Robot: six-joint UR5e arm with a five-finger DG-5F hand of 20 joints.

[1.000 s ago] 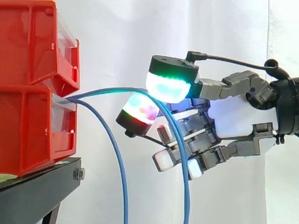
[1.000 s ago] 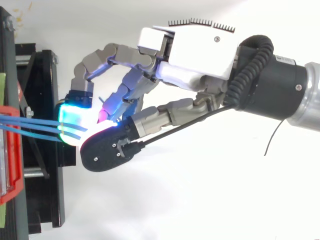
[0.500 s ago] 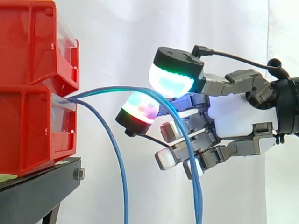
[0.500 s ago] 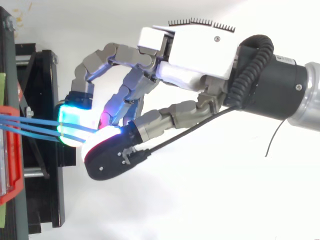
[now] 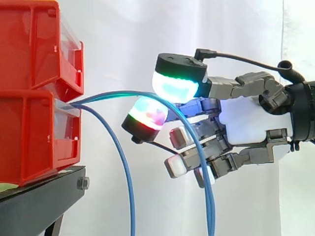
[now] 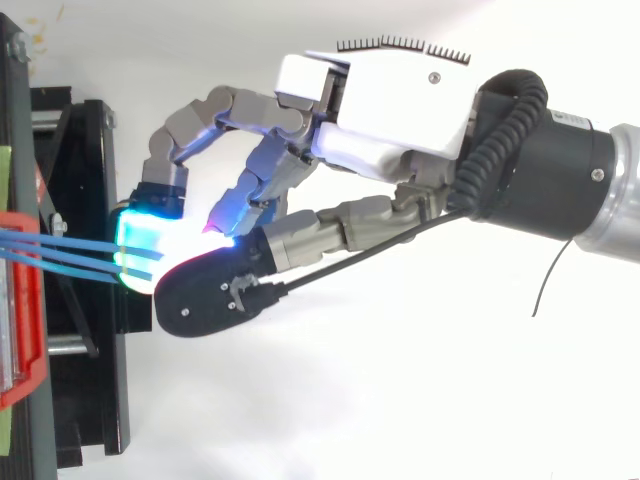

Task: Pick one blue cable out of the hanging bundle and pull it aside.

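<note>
Blue cables, nearer cable drooping steeply, farther cable arching wide, perhaps two strands together

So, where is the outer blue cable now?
Side view: the outer blue cable arcs right from the lower red bin, passes between two large glowing fingertips of the hand, then hangs right of the other blue cable.

2 red bins, 1 black stand, 1 hand, at least 2 blue cables.

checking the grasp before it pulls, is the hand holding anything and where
A blue cable, seemingly pinched between two glowing pads of the hand at the top of its arc; another blue cable hangs free.
</note>
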